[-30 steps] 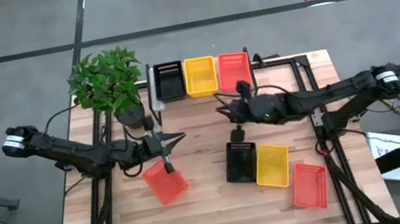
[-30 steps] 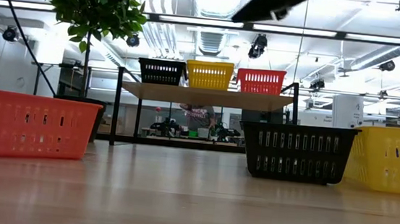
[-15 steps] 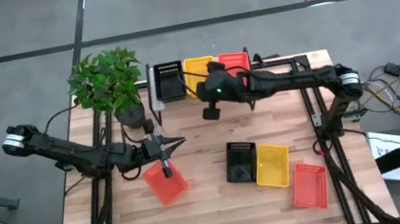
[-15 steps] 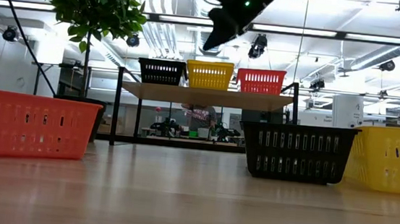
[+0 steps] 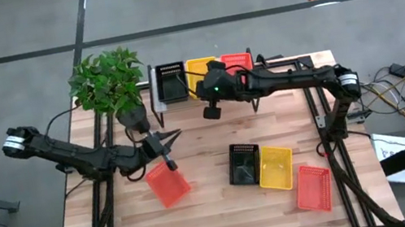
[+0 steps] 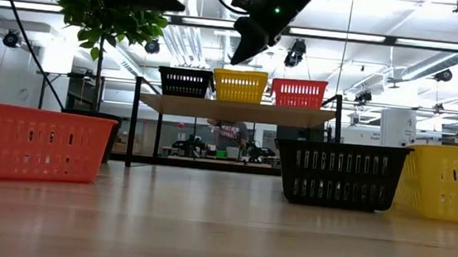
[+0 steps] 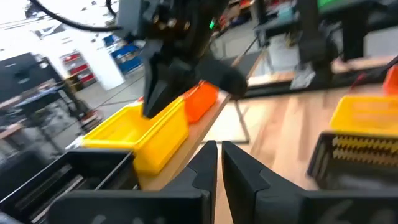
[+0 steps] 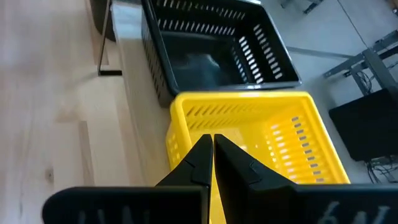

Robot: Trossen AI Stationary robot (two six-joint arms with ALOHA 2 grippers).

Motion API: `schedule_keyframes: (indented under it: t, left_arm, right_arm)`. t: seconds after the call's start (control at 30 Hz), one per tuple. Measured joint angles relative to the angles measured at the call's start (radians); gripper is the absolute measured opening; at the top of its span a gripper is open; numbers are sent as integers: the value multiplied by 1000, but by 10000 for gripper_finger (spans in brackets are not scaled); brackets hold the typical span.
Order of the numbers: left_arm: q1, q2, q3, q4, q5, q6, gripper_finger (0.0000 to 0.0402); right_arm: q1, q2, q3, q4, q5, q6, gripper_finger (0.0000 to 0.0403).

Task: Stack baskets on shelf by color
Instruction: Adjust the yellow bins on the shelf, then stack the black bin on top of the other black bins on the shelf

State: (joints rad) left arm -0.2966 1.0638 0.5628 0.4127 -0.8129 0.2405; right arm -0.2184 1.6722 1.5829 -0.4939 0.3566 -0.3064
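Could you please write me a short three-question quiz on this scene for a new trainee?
1. True or false: the shelf carries three basket stacks, black, yellow, orange.
2. Which gripper hovers by the yellow shelf basket: (a) left gripper or (b) right gripper?
3. How many baskets lie on the table itself?

Key
1. True.
2. b; its fingers are shut and empty.
3. Four: orange, black, yellow, orange.

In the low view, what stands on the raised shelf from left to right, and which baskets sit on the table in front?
On the wooden-topped shelf: black mesh plastic basket → yellow mesh basket → orange-red mesh basket. On the table in front: large-looking orange basket → black basket → yellow basket.
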Motion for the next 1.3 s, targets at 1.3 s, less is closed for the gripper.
schedule_keyframes:
  t: [1.3]
  left_arm:
    - [0,0,-5,-10,-11,-26,8]
  right_arm:
    - [184,-185,-3,-179,-227,158,8]
